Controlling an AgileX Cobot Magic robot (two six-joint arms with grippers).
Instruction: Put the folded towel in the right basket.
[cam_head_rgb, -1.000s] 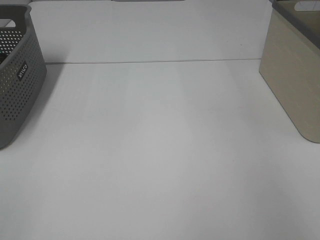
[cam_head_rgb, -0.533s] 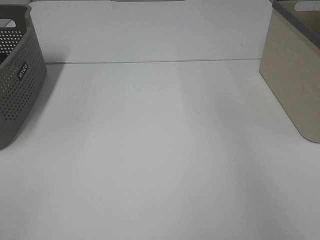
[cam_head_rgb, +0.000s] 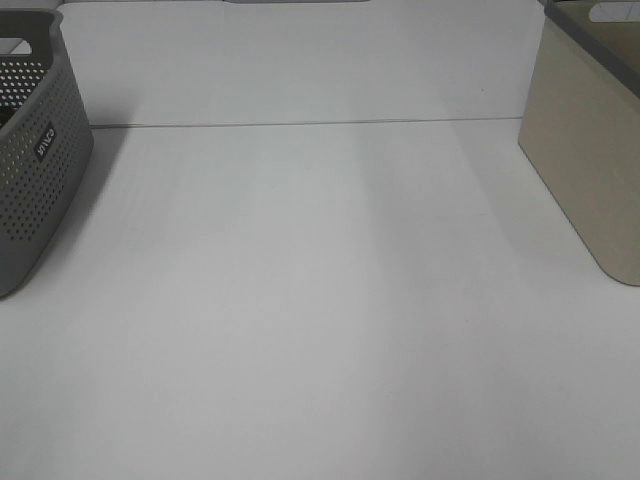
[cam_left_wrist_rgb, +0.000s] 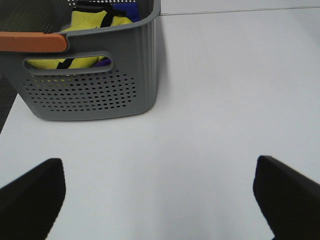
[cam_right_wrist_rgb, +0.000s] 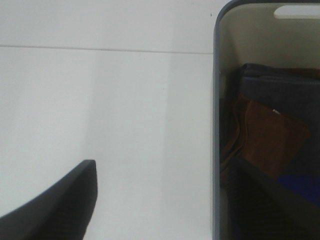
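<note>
Nothing has shifted on the table (cam_head_rgb: 320, 300) over the last second: the two baskets sit as they did and no arm enters the high view, so the task looks done, or nearly so.

Count, left to right from the grey basket (cam_head_rgb: 35, 150): one grey basket, holding yellow cloth (cam_left_wrist_rgb: 92, 22); well to its right, one beige basket (cam_head_rgb: 590, 150).

The left gripper (cam_left_wrist_rgb: 160, 192) hangs wide open and empty near the grey basket; the right gripper (cam_right_wrist_rgb: 165, 200) is likewise spread over the beige basket's rim, holding nothing.

One folded towel (cam_right_wrist_rgb: 270, 135), dark with a brown patch, lies inside the beige basket
</note>
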